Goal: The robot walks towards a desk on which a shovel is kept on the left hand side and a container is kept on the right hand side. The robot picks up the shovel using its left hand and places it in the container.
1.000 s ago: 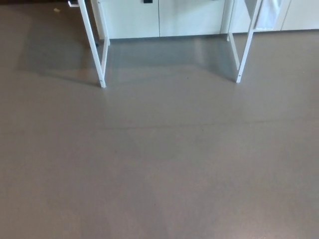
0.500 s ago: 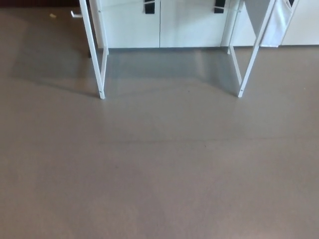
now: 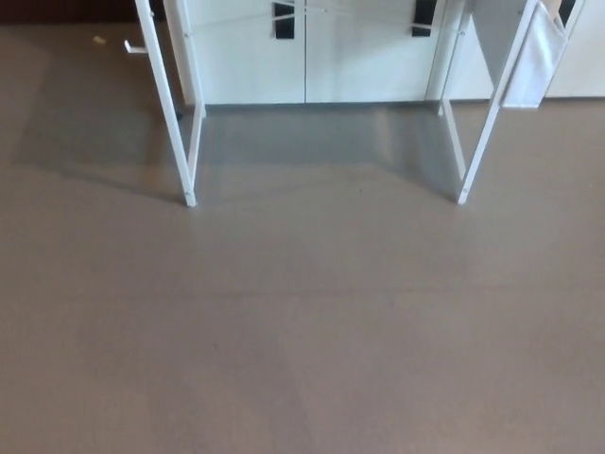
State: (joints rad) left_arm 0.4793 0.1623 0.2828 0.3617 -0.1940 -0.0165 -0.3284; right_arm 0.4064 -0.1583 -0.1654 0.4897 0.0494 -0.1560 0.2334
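Ahead, white desk legs, grey floor

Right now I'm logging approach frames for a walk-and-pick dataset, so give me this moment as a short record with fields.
view: head camera, looking down at the floor ahead
floor: grey, bare, fills most of the picture
desk: its white legs show, front and back on both sides; the top is out of frame
behind desk: white cabinet doors
shovel: not in view
container: not in view
left hand: not in view
right hand: not in view
task stage: approach, nothing picked up yet
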